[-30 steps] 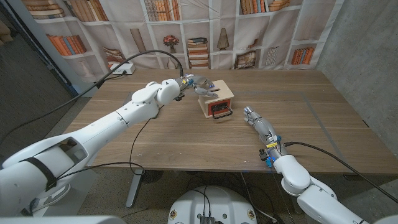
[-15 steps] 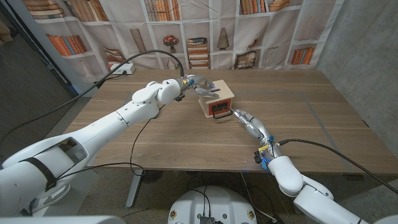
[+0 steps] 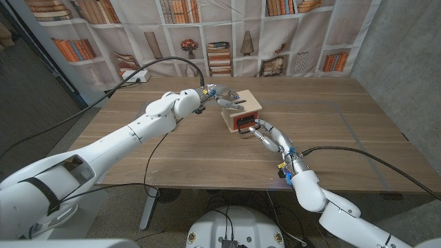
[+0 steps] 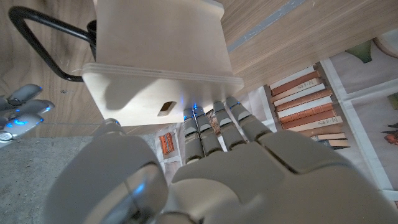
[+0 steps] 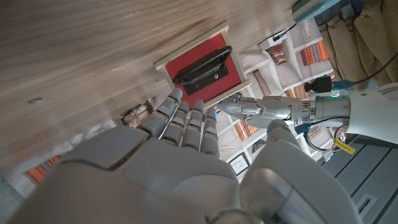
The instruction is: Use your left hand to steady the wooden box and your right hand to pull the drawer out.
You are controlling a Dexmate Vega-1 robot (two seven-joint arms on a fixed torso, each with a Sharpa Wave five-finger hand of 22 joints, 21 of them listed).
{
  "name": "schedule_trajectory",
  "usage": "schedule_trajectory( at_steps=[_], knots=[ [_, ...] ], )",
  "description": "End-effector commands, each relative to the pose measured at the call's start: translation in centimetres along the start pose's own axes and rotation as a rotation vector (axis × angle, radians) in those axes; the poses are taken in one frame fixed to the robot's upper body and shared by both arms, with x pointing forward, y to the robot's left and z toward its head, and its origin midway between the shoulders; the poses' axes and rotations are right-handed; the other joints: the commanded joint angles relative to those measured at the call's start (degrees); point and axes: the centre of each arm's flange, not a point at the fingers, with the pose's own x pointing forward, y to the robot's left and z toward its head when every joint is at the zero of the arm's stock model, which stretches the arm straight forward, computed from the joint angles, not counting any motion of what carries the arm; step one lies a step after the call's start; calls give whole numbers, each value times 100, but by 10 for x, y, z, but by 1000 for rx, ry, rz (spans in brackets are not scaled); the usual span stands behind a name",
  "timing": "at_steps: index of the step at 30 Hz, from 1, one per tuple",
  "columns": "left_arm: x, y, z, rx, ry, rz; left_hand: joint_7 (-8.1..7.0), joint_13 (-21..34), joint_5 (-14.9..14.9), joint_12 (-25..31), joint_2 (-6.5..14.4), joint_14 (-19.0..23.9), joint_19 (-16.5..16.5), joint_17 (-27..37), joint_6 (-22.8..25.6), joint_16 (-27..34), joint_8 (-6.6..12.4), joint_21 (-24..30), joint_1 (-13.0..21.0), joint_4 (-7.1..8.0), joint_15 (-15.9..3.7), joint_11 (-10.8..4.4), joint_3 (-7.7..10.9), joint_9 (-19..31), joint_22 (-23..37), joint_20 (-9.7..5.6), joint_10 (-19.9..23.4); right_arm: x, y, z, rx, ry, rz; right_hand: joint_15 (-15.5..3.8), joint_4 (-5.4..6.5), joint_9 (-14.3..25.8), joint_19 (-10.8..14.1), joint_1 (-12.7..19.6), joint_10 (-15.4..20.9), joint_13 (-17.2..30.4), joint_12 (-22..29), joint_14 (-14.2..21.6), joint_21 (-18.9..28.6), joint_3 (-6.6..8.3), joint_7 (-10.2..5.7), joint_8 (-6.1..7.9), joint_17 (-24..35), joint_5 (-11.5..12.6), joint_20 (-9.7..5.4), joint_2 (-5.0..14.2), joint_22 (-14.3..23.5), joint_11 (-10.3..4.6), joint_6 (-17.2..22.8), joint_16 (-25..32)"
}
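Right hand [image 3: 267, 134] has moved a short way left from right of box to drawer front; fingertips now at black handle [image 3: 245, 127], fingers extended, not yet wrapped, holding nothing. Left hand [image 3: 226, 98] unchanged, resting on top of wooden box [image 3: 240, 110], fingers over lid, steadying. Box sits mid-table toward far side; red drawer [image 5: 202, 67] closed. Step: reaching for handle. Next: hook fingers under handle, pull toward robot. White power strip [image 3: 136, 76] at far left corner, well apart. Path unobstructed.
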Motion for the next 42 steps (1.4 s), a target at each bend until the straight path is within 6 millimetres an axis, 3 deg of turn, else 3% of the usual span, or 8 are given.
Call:
schedule_trajectory(
  at_steps=[1, 7, 19, 42],
  knots=[
    [-2, -2, -1, -5, 12, -17, 130, 23, 35, 8, 21, 45, 54, 32, 178, 17, 6, 11, 31, 17, -210, 81, -24, 30, 6, -286, 190, 5, 4, 7, -190, -60, 28, -140, -79, 9, 34, 129, 42, 20, -1, 59, -23, 47, -64, 24, 6, 31, -388, 10, 13, -87, 58, -30],
    [2, -2, 3, 6, 12, -31, 125, 23, 45, 3, 23, 46, 55, 32, 184, 10, -3, 6, 26, 18, -205, 72, -34, 30, 6, -278, 201, 6, 9, 8, -294, -79, 58, -163, -262, 9, 60, 349, 99, 20, -1, 82, -65, 94, -142, 31, -5, 32, -399, -53, 7, -180, 116, -47],
    [-2, 0, 7, 26, 21, -35, 148, 22, 65, -15, 25, 55, 53, 31, 197, 1, -18, -4, 19, 18, -208, 93, -56, 30, 5, -266, 196, 17, 12, 1, -374, -68, 106, -242, -481, 10, 89, 702, 71, 20, -42, 69, -123, 202, -217, -4, -10, 56, -436, -47, 5, -255, 74, -72],
    [-2, -2, -1, 27, 20, -49, 141, 22, 99, -30, 30, 63, 51, 31, 203, -13, -51, -20, 10, 18, -194, 110, -93, 31, 5, -260, 223, 31, 11, 2, -547, -62, 124, -248, -622, 12, 57, 1062, 94, 21, -59, 32, -205, 290, -275, 3, -13, 61, -430, -89, 8, -290, 130, -93]
  ],
)
